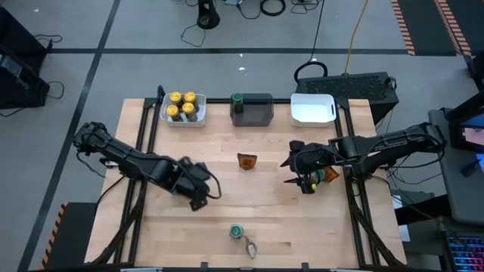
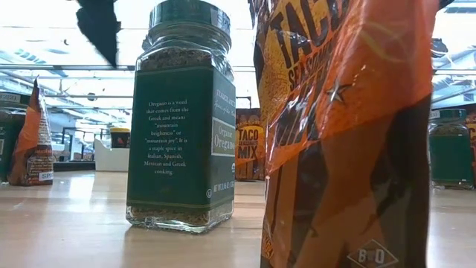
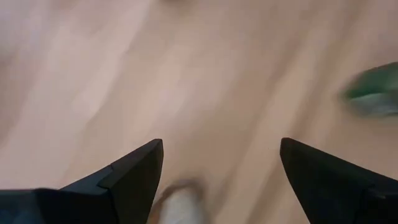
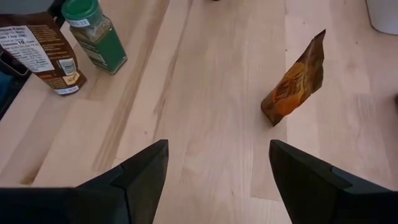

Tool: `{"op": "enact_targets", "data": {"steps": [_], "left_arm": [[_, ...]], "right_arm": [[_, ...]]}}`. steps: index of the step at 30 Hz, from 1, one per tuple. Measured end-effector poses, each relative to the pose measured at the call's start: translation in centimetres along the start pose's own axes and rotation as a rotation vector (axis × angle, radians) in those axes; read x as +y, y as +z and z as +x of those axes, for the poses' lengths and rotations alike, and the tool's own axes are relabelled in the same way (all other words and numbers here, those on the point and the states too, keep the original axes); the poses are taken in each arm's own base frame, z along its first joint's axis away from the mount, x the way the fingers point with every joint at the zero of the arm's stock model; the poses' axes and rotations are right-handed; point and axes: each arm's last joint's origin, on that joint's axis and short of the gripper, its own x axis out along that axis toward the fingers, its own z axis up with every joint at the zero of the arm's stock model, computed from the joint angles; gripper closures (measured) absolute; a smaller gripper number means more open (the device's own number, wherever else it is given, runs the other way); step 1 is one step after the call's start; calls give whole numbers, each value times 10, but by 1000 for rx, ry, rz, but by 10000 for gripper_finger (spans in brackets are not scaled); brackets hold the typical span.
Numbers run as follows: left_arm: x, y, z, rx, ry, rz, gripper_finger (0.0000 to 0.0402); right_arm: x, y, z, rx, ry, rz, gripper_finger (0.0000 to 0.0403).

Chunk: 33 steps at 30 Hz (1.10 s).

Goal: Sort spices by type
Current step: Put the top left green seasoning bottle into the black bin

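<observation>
Both claws gape, left above centre packet, right above bare table [image 1: 189, 234].

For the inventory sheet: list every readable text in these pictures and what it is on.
"Organic Oregano": side label of the green-lidded jar, low view.
"Oregano is a word that comes from the Greek...": the same jar's green panel.
"TACO SEASON...": near packet.
"TACO ... MIX": far packet.
Print on the brown packet, right wrist view: too small to read.

Grey concrete floor [image 1: 227, 68] all around the pale butcher-block wooden table [image 1: 249, 215], dark seams crossing it. Black cables [image 1: 265, 9] coil at the far edge; an orange-and-black hazard stripe [image 1: 404, 26] runs off diagonally. Bright ceiling glare [image 2: 44, 33] beyond.
</observation>
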Motion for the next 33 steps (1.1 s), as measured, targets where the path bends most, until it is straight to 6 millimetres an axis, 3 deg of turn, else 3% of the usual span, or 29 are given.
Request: {"op": "enact_targets", "data": {"steps": [8, 13, 19, 27, 33], "left_arm": [[16, -11, -12, 50, 92, 50, 76], [40, -27, -38, 25, 185, -12, 89], [64, -53, -59, -81, 73, -157, 104], [87, -80, -46, 7, 24, -266, 105], [92, -89, -31, 49, 54, -188, 105]], "right_arm": [[0, 0, 0, -1, 0, -47, 140], [0, 0, 0, -1, 0, -61, 140], [0, 0, 0, -1, 0, -89, 140], [0, 5, 0, -52, -2, -149, 140], [-3, 5, 0, -53, -11, -150, 140]]}}
